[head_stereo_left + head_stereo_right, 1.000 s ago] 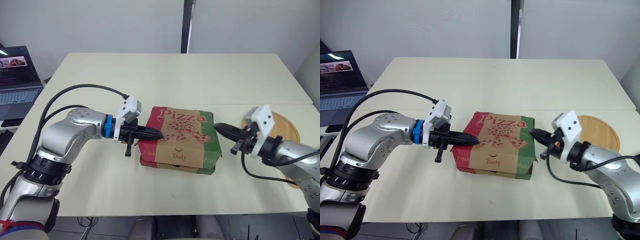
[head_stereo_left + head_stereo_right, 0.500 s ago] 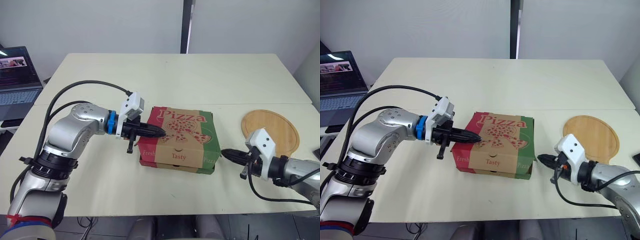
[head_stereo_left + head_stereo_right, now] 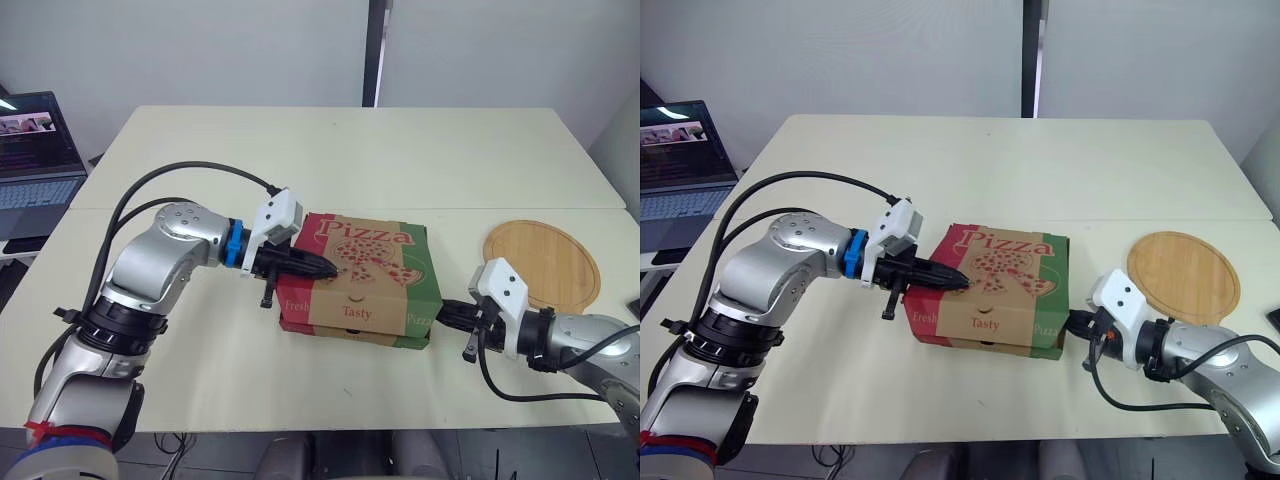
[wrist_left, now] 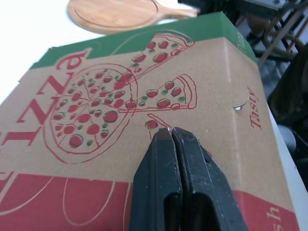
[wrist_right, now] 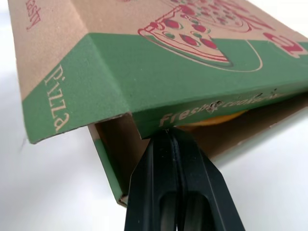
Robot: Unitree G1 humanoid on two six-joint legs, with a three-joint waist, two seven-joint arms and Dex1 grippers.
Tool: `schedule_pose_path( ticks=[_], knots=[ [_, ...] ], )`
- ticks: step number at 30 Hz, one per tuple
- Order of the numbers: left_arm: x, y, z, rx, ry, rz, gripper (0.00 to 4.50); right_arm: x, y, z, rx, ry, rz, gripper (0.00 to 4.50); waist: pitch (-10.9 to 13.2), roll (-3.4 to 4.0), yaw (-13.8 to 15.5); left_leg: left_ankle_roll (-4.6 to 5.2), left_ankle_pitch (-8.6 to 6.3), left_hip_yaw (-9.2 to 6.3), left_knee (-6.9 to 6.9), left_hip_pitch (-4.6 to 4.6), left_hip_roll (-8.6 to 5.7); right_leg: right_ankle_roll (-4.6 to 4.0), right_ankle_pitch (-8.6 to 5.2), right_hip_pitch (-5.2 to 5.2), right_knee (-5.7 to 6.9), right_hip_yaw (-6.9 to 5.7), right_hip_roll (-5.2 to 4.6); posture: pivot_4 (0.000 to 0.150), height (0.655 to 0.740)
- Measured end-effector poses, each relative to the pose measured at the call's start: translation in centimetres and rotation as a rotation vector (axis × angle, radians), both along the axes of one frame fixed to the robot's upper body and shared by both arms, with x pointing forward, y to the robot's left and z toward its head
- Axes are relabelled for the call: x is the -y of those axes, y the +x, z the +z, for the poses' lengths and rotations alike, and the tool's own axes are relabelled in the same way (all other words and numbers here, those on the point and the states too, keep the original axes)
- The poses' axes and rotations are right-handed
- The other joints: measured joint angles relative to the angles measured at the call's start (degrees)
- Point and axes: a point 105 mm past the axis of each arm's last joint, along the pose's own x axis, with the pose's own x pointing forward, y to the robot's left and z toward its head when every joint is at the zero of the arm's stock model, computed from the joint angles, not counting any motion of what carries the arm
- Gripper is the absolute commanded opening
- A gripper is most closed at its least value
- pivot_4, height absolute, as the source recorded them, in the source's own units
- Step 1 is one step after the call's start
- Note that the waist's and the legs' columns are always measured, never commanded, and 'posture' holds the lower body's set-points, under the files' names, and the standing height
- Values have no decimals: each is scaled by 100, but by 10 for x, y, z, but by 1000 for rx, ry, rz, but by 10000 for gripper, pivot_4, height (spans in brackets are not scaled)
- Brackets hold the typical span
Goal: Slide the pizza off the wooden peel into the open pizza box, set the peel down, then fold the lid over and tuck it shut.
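Here's the pizza box (image 3: 360,275), sitting mid-table (image 3: 340,150) with its lid (image 4: 120,96) folded down over it, printed side up. The left tool (image 3: 328,268) reaches in from the box's left side, its two black fingers (image 4: 156,187) pressed flat together with nothing between them, tips resting on the lid right at the edge of the printed pizza drawing. Over on the other side, the right tool (image 3: 445,312) sits low, just above the table, by the box's right front corner, its fingers also closed tight together on nothing, tips touching the lower edge of the lid's green side flap (image 5: 202,82). That flap hangs outside the box wall rather than tucked in, and there's a gap under it. Through that gap, a sliver of the pizza (image 5: 216,119) shows inside the box. The wooden peel (image 3: 543,262) lies flat on the table to the right of the box, apart from it, just beyond the right arm. A laptop (image 3: 35,160) stands open off the table's far left corner.
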Motion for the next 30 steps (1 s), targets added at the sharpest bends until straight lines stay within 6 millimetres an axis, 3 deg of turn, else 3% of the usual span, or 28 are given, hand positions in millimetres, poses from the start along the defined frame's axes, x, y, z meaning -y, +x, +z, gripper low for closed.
schedule_pose_path(
  ticks=[13, 20, 23, 25, 27, 30],
  knots=[
    [4, 3, -9, 48, 51, -8, 153, 2, -15, -18, -93, 62, -56, 0, 0, 0, 6, 0, 0, -1, 2, 0, -1, 0, 0, 1, 2, 0, 0, 1500, 7400],
    [3, 7, -12, 57, 60, 3, 153, 29, -20, -9, -67, -1, -118, 0, 0, 0, 9, 1, 0, 1, 5, 1, -1, 1, 1, 3, 2, 1, 0, 1500, 7400],
    [3, 7, -12, 60, 59, 1, 0, 38, -17, 11, -9, 19, -132, 6377, 0, 0, 8, 1, 0, 1, 5, 2, -1, 1, 1, 5, 3, 1, 0, 1500, 7400],
    [3, 8, -13, 63, 59, 0, 0, 38, -18, 26, 22, 49, -110, 13621, 0, 0, 8, 1, 0, 1, 4, 4, 0, 1, 1, 6, 3, 1, 0, 1500, 7400],
    [3, 8, -13, 62, 58, -2, 0, 31, -21, 35, 31, 72, -67, 19621, 0, 0, 6, 1, 0, 0, 4, 4, 0, 1, 1, 6, 3, 1, 0, 1500, 7400],
    [5, 10, -13, 57, 48, -5, 0, 5, -27, 42, 64, 56, 50, 29986, 0, 0, 5, 1, 0, 0, 5, 4, 0, 2, 1, 7, 3, 0, 0, 1500, 7400]
  ],
)
